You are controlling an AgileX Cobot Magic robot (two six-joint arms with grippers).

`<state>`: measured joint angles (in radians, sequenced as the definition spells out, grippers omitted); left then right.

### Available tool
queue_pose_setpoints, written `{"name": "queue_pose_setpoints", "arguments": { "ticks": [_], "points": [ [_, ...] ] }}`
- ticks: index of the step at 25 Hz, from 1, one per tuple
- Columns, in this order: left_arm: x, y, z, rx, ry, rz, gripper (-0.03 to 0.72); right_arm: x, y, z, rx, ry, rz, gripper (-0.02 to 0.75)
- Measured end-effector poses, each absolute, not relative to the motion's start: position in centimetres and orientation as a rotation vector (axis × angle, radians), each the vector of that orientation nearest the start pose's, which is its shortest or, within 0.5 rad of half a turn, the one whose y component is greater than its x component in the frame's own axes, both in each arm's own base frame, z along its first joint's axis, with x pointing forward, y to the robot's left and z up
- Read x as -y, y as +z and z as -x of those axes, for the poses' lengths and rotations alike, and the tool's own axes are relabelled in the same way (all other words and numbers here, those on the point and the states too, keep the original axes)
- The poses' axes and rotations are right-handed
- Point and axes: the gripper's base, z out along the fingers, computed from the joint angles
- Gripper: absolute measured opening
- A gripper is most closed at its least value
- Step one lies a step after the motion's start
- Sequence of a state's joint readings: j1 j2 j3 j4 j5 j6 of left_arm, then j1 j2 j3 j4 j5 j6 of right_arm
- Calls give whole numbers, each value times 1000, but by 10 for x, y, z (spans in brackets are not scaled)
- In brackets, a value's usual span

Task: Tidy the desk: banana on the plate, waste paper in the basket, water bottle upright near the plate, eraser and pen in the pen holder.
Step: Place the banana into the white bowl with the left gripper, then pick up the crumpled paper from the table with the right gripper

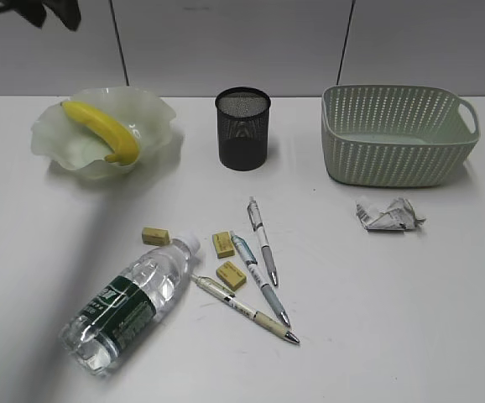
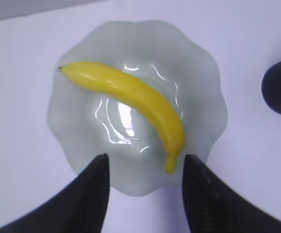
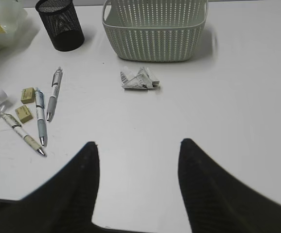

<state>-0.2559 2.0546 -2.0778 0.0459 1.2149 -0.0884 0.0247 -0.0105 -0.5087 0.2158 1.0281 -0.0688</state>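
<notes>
The yellow banana (image 1: 100,130) lies in the wavy pale green plate (image 1: 154,113). My left gripper (image 2: 145,160) hangs open above the plate's near rim, holding nothing; the banana's stem (image 2: 170,166) shows between its fingers. The water bottle (image 1: 133,302) lies on its side at the front left of the desk (image 1: 410,319). Beside it are three yellow erasers (image 1: 223,244) and three pens (image 1: 262,240). The black mesh pen holder (image 1: 242,126) stands mid-back. The waste paper (image 1: 388,215) sits in front of the green basket (image 1: 398,134). My right gripper (image 3: 138,145) is open over bare desk.
A dark part of the left arm (image 1: 45,13) shows at the exterior view's top left. The desk's near edge (image 3: 131,228) runs just under the right gripper. A grey panelled wall stands behind the desk.
</notes>
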Motion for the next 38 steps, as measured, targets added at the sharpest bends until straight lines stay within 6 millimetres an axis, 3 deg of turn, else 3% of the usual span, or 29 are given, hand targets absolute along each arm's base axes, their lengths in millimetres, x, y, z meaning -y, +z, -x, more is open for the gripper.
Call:
{"name": "queue_pose_setpoints", "arguments": {
  "ticks": [5,7,10,16,25,29,33,36,38],
  "points": [
    [96,391,-385,-2539,-61,-220,356,-17,284,8,-1979,227,101,420],
    [89,404,-360,-2528,-62,-219,356,-17,284,8,-1979,227,101,420],
    [79,405,-322,-2551,-54,-222,356,-17,284,8,-1979,227,101,420],
    [56,371,-228,-2639,-55,-233,356,-17,284,8,-1979,227,101,420],
    [26,308,-98,-2466,-147,-210,356,-17,284,8,-1979,227,101,420],
    [15,291,-56,-2337,-169,-199,351,-17,284,8,-1971,233,100,420],
    [4,298,-17,-2106,-205,-179,307,-17,294,1,-1926,221,110,420],
    [-2,292,5,-2004,-207,-170,279,-17,305,-21,-1959,177,178,420],
    [-3,289,10,-1994,-211,-170,271,-19,312,-41,-2021,159,251,420]
  ]
}}
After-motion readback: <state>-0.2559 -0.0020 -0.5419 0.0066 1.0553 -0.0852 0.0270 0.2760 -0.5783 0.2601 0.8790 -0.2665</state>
